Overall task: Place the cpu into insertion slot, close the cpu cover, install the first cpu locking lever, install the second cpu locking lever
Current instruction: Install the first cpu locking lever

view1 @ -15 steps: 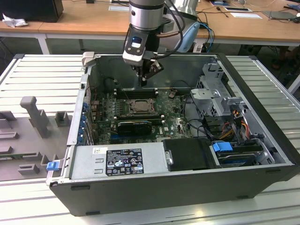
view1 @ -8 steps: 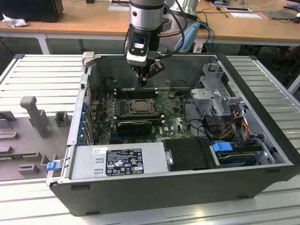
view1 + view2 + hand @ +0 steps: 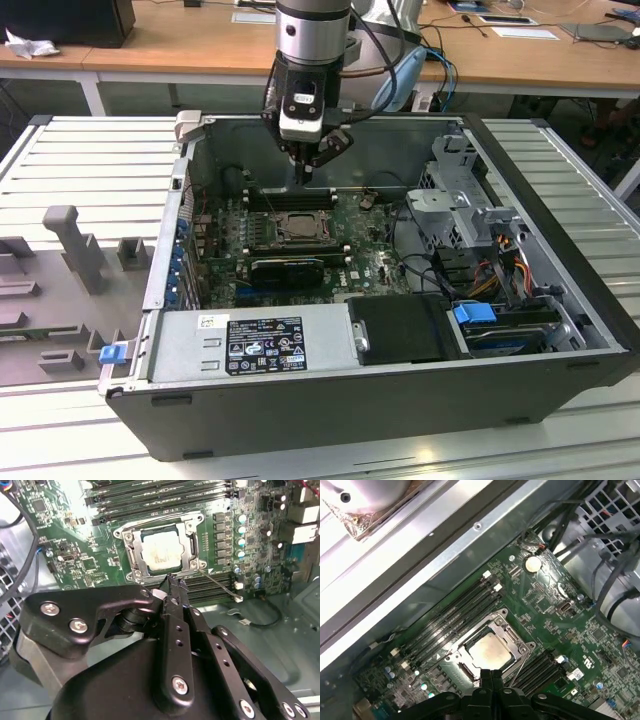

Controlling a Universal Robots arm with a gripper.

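The cpu [image 3: 162, 551] lies flat in the insertion slot [image 3: 129, 534], its pale metal face showing, also in the first wrist view [image 3: 490, 650]. The silver cpu cover [image 3: 189, 535] lies down over it, framing the chip in its window. A thin locking lever [image 3: 219, 585] sticks out at an angle from one corner of the slot. My gripper [image 3: 175, 586] is shut with nothing between its fingers, tips well above the slot. In the exterior view the gripper [image 3: 306, 178] hangs inside the open case well above the slot [image 3: 298, 226].
Long black memory slots [image 3: 165, 500] flank the socket on both sides. In the exterior view a black block [image 3: 288, 268] sits in front of the socket, a power supply [image 3: 250, 345] lines the near wall, and a drive cage [image 3: 465, 200] with cables is on the right.
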